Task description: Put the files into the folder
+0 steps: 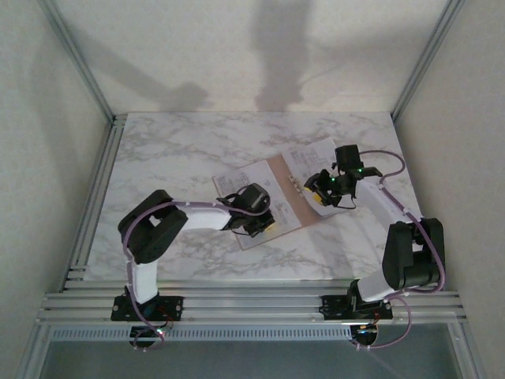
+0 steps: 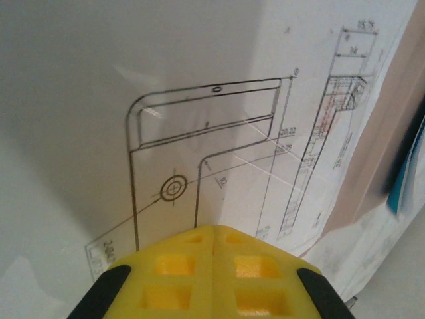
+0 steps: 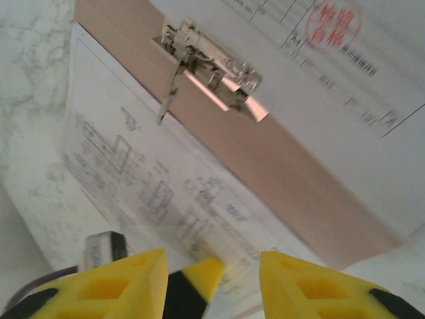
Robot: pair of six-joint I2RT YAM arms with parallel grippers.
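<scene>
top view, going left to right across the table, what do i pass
left arm → left gripper → folder → right gripper → right arm

You see your left gripper (image 2: 214,234), yellow jaws pressed together, over a thin white paper sheet (image 2: 166,133) printed with black technical drawings. At right lie a tan-brown card folder (image 2: 388,126) and a cyan-blue sheet edge (image 2: 398,189).

You are in a robotics lab test cell. Plain white panels (image 1: 39,142) and aluminium frame posts (image 1: 79,59) box in a marble-pattern desk (image 1: 173,150). The left arm (image 1: 158,229) and right arm (image 1: 410,253) are bolted to slotted rails (image 1: 252,304) at its near edge.
</scene>
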